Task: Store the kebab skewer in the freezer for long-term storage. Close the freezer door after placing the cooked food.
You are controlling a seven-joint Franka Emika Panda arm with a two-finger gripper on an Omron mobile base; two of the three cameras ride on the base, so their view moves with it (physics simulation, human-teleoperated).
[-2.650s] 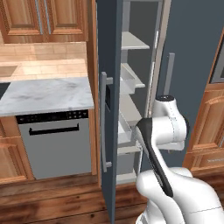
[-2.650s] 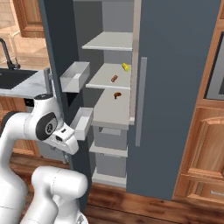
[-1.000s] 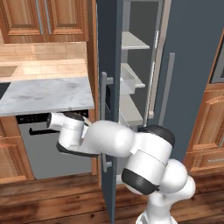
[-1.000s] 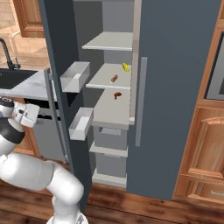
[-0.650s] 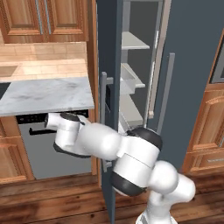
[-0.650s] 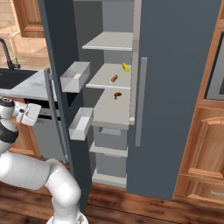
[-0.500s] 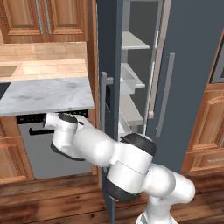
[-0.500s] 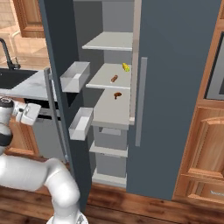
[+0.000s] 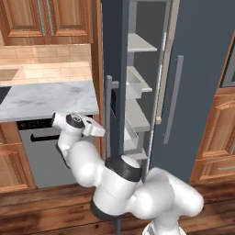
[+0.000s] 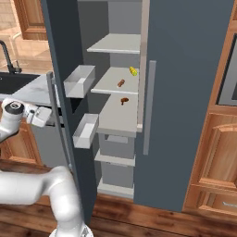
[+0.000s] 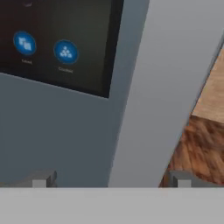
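The freezer (image 10: 118, 44) stands open, its pale shelves in sight. The tiny yellow kebab skewer (image 10: 133, 71) lies at the back of the second shelf. The freezer door (image 10: 62, 41) is swung out to the left, with its grey bins (image 10: 78, 81) facing the shelves. My gripper (image 10: 46, 115) is on the door's outer side, close to the long bar handle (image 9: 109, 114). In the hand view the gripper (image 11: 109, 181) is open and holds nothing. The handle (image 11: 175, 87) runs between its fingertips (image 11: 41, 180), next to the black blue-lit panel (image 11: 65, 51).
Two small brown items (image 10: 121, 83) lie on the freezer shelves near the skewer. The plain right fridge door (image 10: 185, 92) is closed. To the left of the freezer door are a marble counter (image 9: 46, 94), a dishwasher (image 9: 41, 151) under it and a sink tap (image 10: 7, 55).
The arm has swung from the front of the open freezer around to the door's outer side. In the last second the hand has edged closer to the handle. The skewer and the door have stayed put.
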